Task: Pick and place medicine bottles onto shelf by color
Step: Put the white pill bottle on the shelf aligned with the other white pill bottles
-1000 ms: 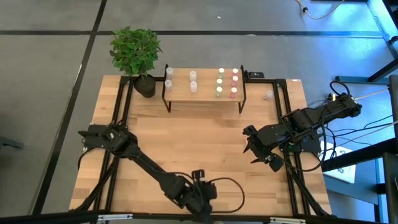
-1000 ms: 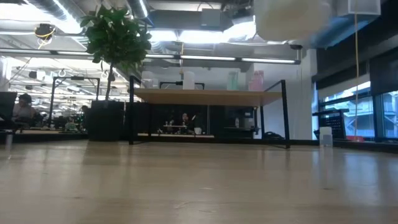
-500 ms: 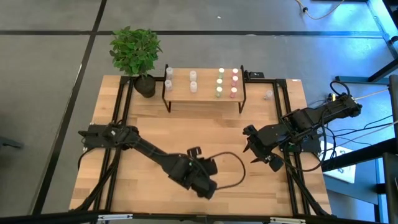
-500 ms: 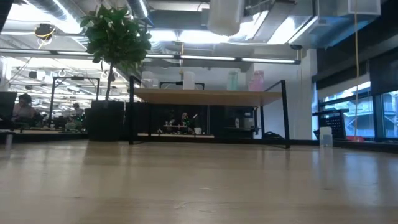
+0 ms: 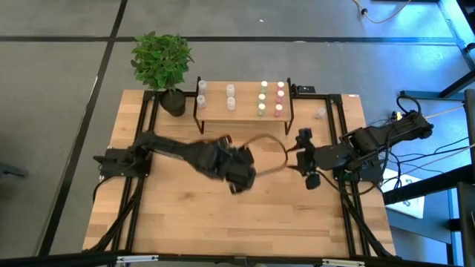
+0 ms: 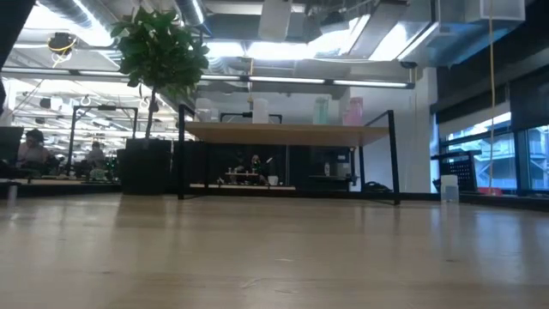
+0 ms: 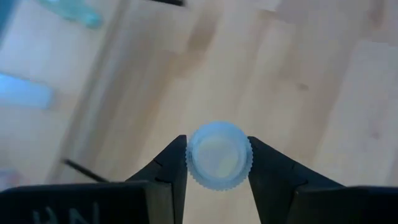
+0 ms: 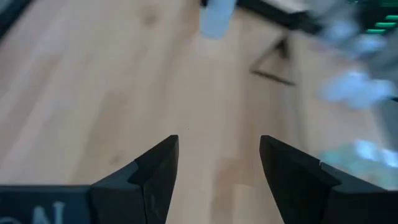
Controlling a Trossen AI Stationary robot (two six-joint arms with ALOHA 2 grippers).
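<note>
Left jaws (image 7: 219,163) clenched on small whitish ribbed-cap medicine bottle (image 7: 219,155), cap seen end-on between the two dark fingers (image 7: 166,167), bare light wood below. In the high view, left jaws (image 5: 236,172) mid-counter, in front of the shelf, arm stretched across from its base at the counter's left edge; picture blurred there, bottle itself not discernible from above. Cap colour pale, whitish; hard to tell more.

Right jaws (image 8: 219,158) released, nothing between the fingers, wood surface beneath. In the high view, right jaws (image 5: 306,158) near the counter's right side, just off the shelf's right front leg, well apart from the left jaws.

Low light-wood shelf on thin black metal frame (image 5: 245,110) at the back of the large wooden counter (image 5: 178,215). On the shelf top: white-capped bottles (image 5: 201,93) at the left end, more white-capped (image 5: 231,96) near the middle, three green bottles with whitish caps right of centre, three pink bottles with whitish caps at the right end. All upright, in short columns, apart from each other. One small pale bottle (image 5: 320,113) alone on the counter, right of the shelf, near the back corner.

Green leafy potted plant in dark pot (image 5: 165,67) at the counter's back-left corner, just beside the shelf's left end.

Low view: shelf (image 6: 287,131) seen edge-on with bottles on top, plant (image 6: 159,51) at left, office room behind.
</note>
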